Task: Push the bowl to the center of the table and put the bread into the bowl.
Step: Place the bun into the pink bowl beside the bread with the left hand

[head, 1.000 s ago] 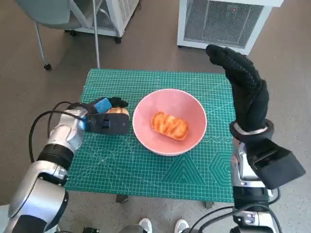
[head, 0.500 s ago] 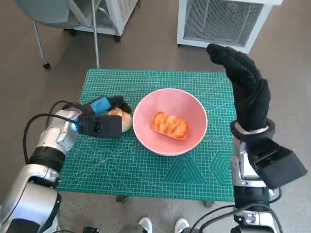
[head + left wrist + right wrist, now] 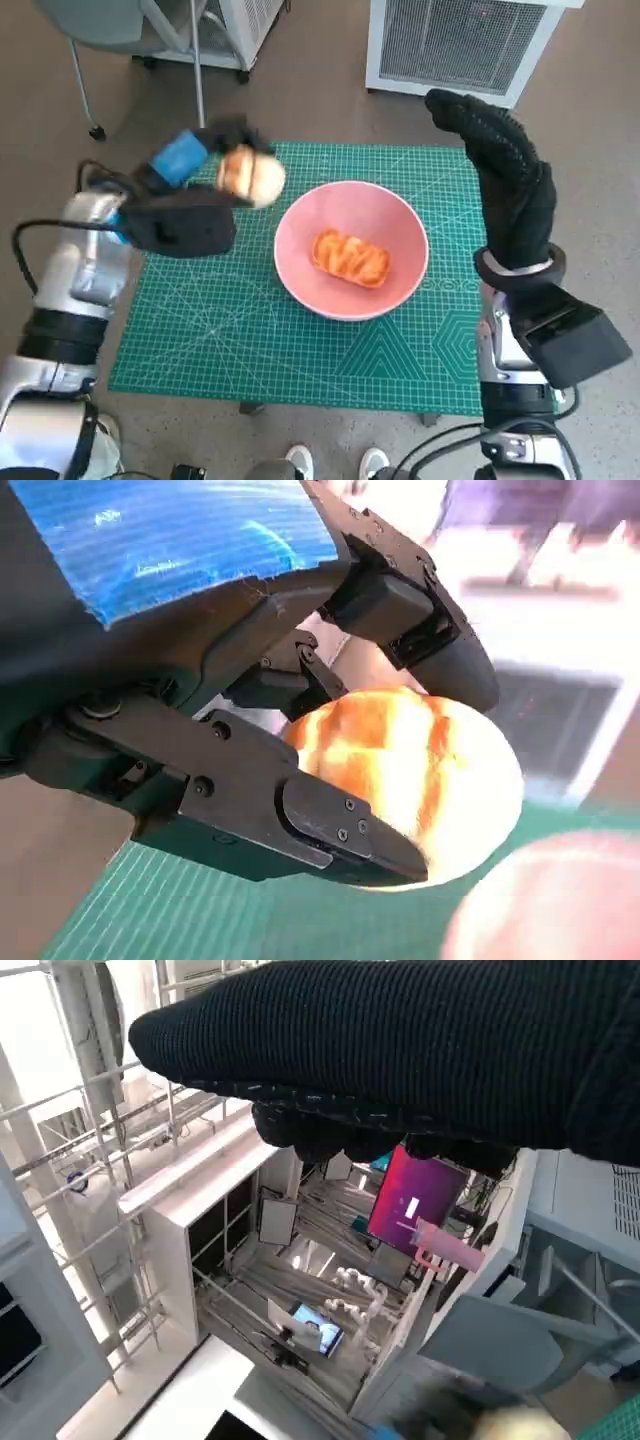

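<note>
Two pieces of bread show over the green cutting mat that covers the tabletop. Nearest the robot, along the mat's front edge, nothing but bare grid shows, with the right forearm rising past the front right corner. The pink bowl sits about at the middle of the tabletop, slightly toward the right edge, and an oblong glazed loaf lies inside it on the bottom. Left of the bowl, the left hand is lifted above the mat near the back left corner, and its fingers are closed around a round bread roll; the left wrist view shows black fingers clasping the roll from two sides, with the bowl's pink rim blurred below it. In the head view the roll hangs just beside the bowl's back left rim, off the mat's surface and not yet over the bowl's hollow. The right hand stands upright over the right edge of the tabletop, its gloved fingers stretched out together and holding nothing. Beyond the back edge stand a white slatted unit on the floor and a chair's legs.
</note>
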{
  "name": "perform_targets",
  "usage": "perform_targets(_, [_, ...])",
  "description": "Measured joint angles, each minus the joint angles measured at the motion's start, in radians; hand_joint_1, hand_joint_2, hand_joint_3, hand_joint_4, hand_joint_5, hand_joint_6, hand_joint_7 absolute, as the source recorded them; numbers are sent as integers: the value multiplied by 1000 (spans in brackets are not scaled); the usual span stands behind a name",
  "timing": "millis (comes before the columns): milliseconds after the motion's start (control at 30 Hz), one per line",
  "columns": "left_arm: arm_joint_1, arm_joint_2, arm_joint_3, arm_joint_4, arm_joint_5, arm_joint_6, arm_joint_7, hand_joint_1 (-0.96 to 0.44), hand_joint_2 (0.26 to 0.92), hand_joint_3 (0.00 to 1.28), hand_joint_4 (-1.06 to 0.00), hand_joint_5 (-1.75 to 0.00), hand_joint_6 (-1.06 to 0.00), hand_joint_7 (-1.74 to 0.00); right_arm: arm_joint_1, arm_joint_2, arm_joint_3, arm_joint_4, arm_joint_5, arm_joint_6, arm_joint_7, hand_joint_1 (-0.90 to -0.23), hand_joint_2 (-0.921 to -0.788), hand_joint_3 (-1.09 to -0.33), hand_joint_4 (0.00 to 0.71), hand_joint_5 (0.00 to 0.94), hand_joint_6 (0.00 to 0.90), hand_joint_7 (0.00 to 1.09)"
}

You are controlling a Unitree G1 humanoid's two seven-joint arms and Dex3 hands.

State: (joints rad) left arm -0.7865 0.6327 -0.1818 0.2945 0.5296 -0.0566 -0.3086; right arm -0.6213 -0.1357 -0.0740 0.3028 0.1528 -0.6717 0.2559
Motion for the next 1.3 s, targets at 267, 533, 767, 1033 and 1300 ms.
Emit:
perform_targets(267, [62,-85,31,-271,1,25,59,0,908,32,-809,-992,-642,-1189,0,0,2,12,0,-2,1,-690,-921,-809,279,6,-1,638])
perform_targets(533, [77,-172,-36,-314,5,-40,82,0,911,30,-812,-988,-630,-1203,-1,-2,1,17,0,-5,5,-683,-921,-812,278,6,-1,637])
perform_targets(767, [69,-214,-109,-209,13,-109,65,0,919,37,-795,-1025,-596,-1219,-1,-5,-1,17,1,-6,11,-677,-921,-815,277,5,-1,636])
perform_targets(1033, [61,-236,-179,-154,24,56,-143,-17,840,71,-344,-227,-272,-414,-1,-9,-3,12,5,-7,17,-675,-921,-817,276,5,-1,634])
perform_targets(1300, [57,-221,-216,-198,45,236,-360,-160,807,33,-134,-11,-197,-166,-1,-9,-6,8,9,-7,19,-675,-921,-817,276,5,-1,634])
